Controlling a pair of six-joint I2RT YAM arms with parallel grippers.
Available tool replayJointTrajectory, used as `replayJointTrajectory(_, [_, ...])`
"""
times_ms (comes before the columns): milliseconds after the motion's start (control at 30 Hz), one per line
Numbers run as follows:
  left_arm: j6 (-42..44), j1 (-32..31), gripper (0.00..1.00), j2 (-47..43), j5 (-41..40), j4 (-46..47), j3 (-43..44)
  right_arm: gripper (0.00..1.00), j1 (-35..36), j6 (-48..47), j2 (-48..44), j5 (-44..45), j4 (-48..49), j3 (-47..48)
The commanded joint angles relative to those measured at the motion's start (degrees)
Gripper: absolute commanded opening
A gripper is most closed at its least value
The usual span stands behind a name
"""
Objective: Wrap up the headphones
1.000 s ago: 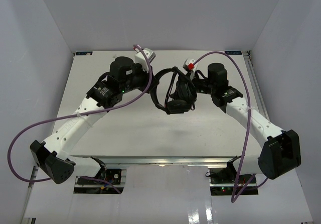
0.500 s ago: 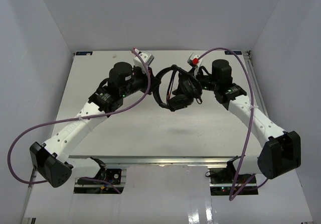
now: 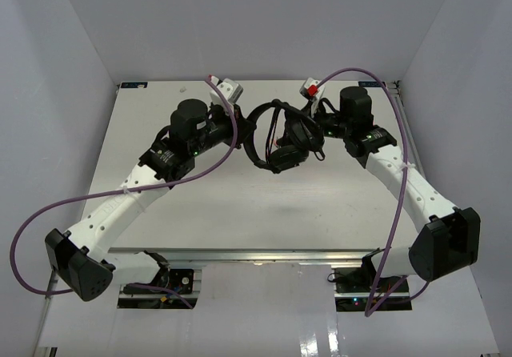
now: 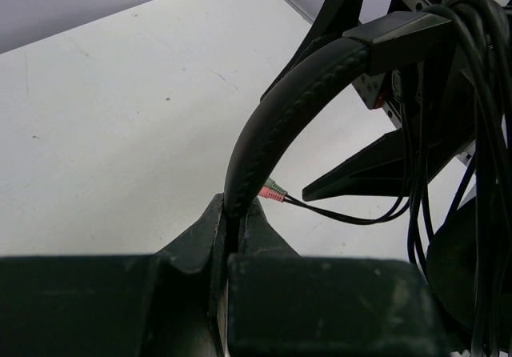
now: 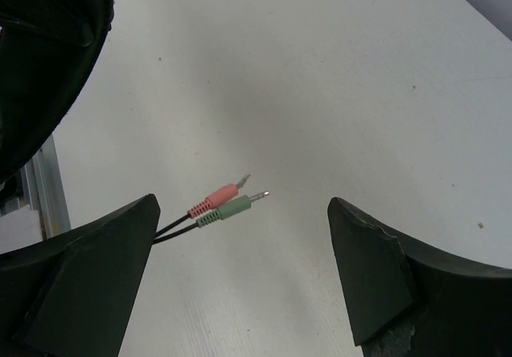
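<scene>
The black headphones (image 3: 285, 139) hang above the back middle of the table between both grippers. My left gripper (image 3: 245, 134) is shut on the padded headband (image 4: 298, 99), which rises from between its jaws (image 4: 233, 215). The thin cord is wound in several turns (image 4: 474, 93) round the earcup side. Its loose end hangs free, ending in a pink plug (image 5: 214, 195) and a green plug (image 5: 232, 210). My right gripper (image 5: 240, 213) stands open around those plugs without touching them; they lie nearer its left finger. An earcup (image 5: 48, 61) fills the right wrist view's top left corner.
Purple robot cables (image 3: 204, 163) (image 3: 352, 73) loop from each arm, one arching over the right wrist. White walls close the table's back and sides. A metal rail (image 5: 42, 190) shows at the left of the right wrist view.
The headphones have stayed about where they were. The right gripper has drawn up and back, its jaws staying wide. The left gripper still holds the headband.
</scene>
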Motion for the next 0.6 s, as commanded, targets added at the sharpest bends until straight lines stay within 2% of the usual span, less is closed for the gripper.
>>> replayJointTrajectory(0, [3.54,1.46,0.00,2.95,-3.22,-8.62,2.38,0.91,-0.82,-3.05,0.56,0.43,-2.08,8.38])
replayJointTrajectory(167, [1.45,1.46,0.00,5.23,-3.40,-8.87,5.46,0.90,2.29,-13.38,2.04,6.36,-9.67,10.94])
replayJointTrajectory(300, [-2.00,1.69,0.00,6.81,-3.13,-9.93,8.70,0.90,3.70,-18.87,1.92,10.30,-11.55,9.50])
replayJointTrajectory(567, [-5.59,3.44,0.00,5.82,0.88,-10.70,9.96,0.90,3.45,-23.00,1.30,14.66,-10.45,7.92])
